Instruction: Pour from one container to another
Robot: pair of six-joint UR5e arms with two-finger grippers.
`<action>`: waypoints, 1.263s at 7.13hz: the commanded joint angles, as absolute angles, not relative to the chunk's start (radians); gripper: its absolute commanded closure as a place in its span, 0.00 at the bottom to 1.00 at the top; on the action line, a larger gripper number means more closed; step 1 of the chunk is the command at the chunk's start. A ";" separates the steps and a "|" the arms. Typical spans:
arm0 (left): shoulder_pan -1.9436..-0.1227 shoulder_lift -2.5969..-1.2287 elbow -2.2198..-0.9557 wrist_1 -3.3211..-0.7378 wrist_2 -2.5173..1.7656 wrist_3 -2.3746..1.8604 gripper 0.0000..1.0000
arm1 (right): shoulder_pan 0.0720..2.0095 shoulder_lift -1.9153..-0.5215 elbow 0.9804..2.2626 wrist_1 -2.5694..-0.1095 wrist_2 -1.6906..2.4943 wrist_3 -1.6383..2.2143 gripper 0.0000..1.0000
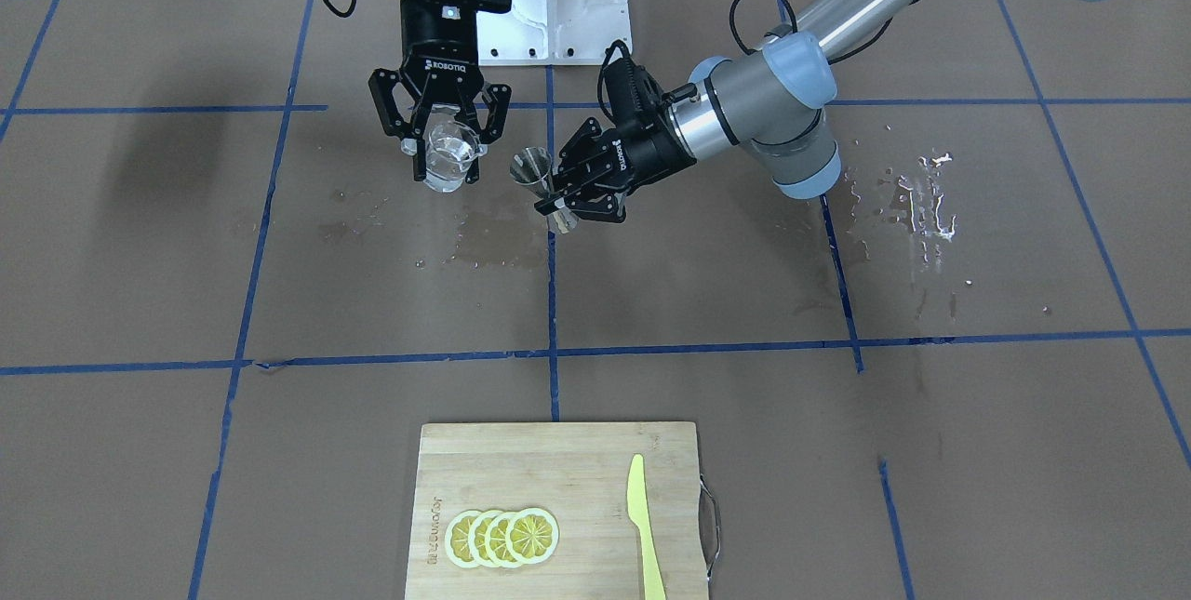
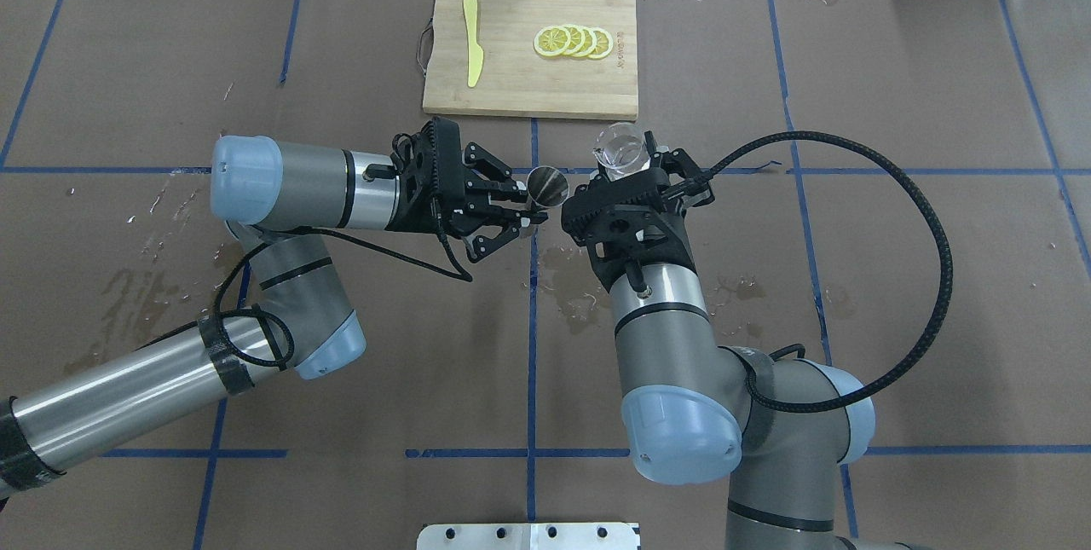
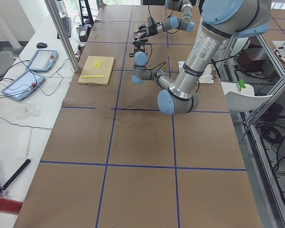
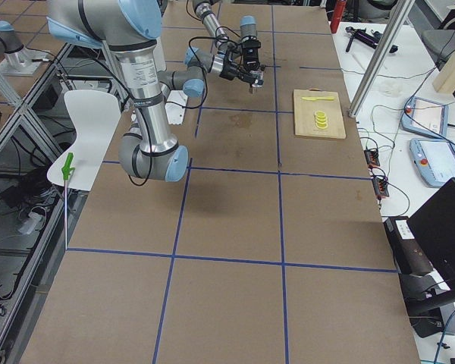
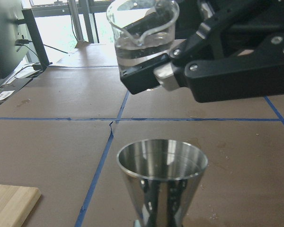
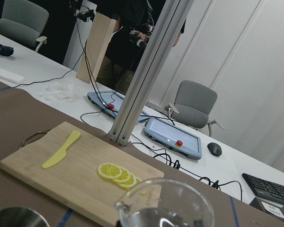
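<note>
There are two vessels, and each is held in the air by one of the two arms. Both hang over the table (image 1: 744, 377) on the robot's side of the single cutting board (image 1: 558, 479).

The right tool (image 1: 445, 167) is clamped on the one clear glass (image 1: 450, 158), a finger on each side of its wall. The glass has some clear liquid in it. It hangs well back from the board, roughly in line with the board's lemon end.

The left tool (image 1: 565, 195) grips the one steel jigger (image 1: 532, 167) at its narrow waist. The jigger sits about in line with the board's middle, just beside the glass and apart from it. In the left wrist view the jigger's open mouth faces up, with the glass higher and beyond it.

Four lemon slices (image 1: 502, 537) lie on the board in one overlapping row. One yellow knife (image 1: 642, 526) lies near the end with the metal handle.

Wet patches (image 1: 484, 237) darken the table between the board and the held vessels. More spatter (image 1: 916, 200) lies farther out, past the board's knife end.
</note>
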State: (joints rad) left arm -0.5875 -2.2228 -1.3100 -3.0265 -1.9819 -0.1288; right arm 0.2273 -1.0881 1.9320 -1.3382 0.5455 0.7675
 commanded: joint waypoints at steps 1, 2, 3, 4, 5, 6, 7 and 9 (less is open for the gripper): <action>-0.586 -2.223 -1.310 -3.027 -1.982 -0.129 1.00 | 0.221 -1.068 1.934 -1.429 0.557 0.761 1.00; -0.586 -2.223 -1.310 -3.027 -1.982 -0.129 1.00 | 0.221 -1.063 1.933 -1.439 0.557 0.758 1.00; -0.587 -2.223 -1.310 -3.027 -1.982 -0.130 1.00 | 0.219 -1.060 1.934 -1.471 0.557 0.732 1.00; -0.586 -2.224 -1.310 -3.027 -1.982 -0.130 1.00 | 0.219 -1.039 1.934 -1.492 0.557 0.718 1.00; -0.586 -2.224 -1.310 -3.027 -1.982 -0.130 1.00 | 0.216 -1.020 1.933 -1.520 0.555 0.716 1.00; -0.586 -2.224 -1.310 -3.027 -1.982 -0.130 1.00 | 0.212 -1.011 1.934 -1.551 0.555 0.716 1.00; -0.586 -2.224 -1.310 -3.027 -1.982 -0.135 1.00 | 0.209 -1.011 1.933 -1.560 0.555 0.715 1.00; -0.586 -2.224 -1.310 -3.027 -1.982 -0.135 1.00 | 0.209 -1.008 1.933 -1.560 0.552 0.628 1.00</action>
State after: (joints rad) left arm -0.5860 -2.2243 -1.3100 -3.0266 -1.9819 -0.1344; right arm 0.2095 -1.0103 1.9335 -1.5573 0.5540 0.6727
